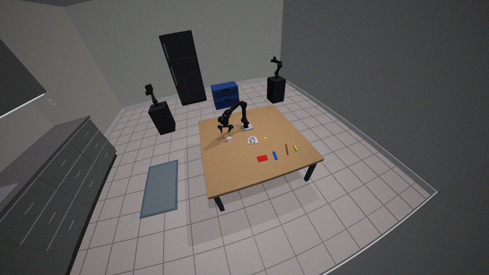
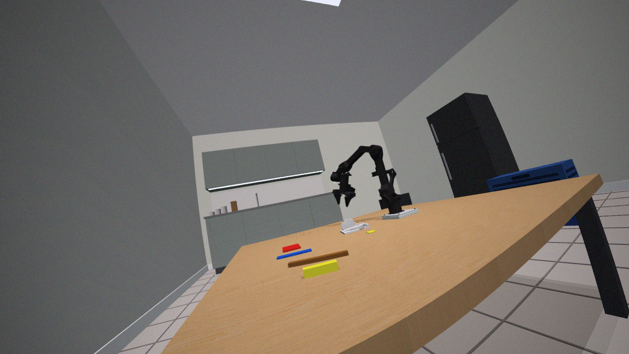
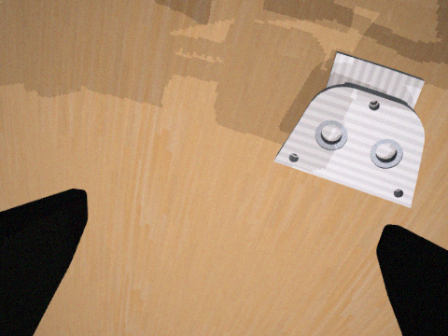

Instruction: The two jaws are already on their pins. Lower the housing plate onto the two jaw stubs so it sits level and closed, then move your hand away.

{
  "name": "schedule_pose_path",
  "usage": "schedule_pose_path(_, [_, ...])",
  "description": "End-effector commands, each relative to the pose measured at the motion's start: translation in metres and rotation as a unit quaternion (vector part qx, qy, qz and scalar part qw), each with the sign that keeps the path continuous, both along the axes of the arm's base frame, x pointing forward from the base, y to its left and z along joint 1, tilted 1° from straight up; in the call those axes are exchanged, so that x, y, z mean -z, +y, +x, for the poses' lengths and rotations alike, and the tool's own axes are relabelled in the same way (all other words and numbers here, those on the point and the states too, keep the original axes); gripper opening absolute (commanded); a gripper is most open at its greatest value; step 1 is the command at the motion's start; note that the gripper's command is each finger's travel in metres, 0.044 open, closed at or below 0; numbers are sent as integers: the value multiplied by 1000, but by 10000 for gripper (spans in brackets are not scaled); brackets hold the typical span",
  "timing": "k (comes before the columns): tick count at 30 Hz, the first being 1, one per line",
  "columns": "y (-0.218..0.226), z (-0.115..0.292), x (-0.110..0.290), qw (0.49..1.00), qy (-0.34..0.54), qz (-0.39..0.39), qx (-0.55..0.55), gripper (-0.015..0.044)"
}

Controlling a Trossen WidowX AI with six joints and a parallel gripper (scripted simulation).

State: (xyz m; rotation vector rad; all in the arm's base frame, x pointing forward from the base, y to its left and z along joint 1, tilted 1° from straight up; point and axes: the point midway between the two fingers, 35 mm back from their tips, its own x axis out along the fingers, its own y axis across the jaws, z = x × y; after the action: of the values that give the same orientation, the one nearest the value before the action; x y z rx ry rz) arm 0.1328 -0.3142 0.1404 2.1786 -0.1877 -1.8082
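Black two-fingered gripper (image 1: pixel 225 132) (image 2: pixel 343 205) (image 3: pixel 238 223) spread wide, nothing between fingers, pointing down above table, near white trapezoidal housing plate (image 1: pixel 229 138) (image 3: pixel 358 143) with two ringed holes. Plate on wooden table (image 1: pixel 232 174) (image 2: pixel 395 264) (image 3: pixel 187 280). White jaw-bearing base (image 1: pixel 252 142) (image 2: pixel 354 229) apart from plate, to its right in top view.

A black six-joint robot arm (image 1: pixel 243 111) (image 2: pixel 381 164) rises from its mount at the tabletop, bends at a high elbow and reaches outward, its forearm sloping down to the wrist. The black parallel-jaw gripper (image 1: pixel 225 131) (image 2: pixel 343 205) (image 3: pixel 238 223) points downward above the tabletop, its two tapered fingers spread wide apart, with nothing held between them.
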Motion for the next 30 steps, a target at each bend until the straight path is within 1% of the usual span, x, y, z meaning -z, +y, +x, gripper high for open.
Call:
schedule_pose_path(1, [6,5,8,999,19,40,11,440])
schedule_pose_path(13, [28,17,24,985,86,147,40,440])
schedule_pose_path(18, [28,17,25,984,87,148,40,440])
schedule_pose_path(23, [28,18,62,984,87,148,40,440])
schedule_pose_path(30, [28,18,64,984,87,148,40,440])
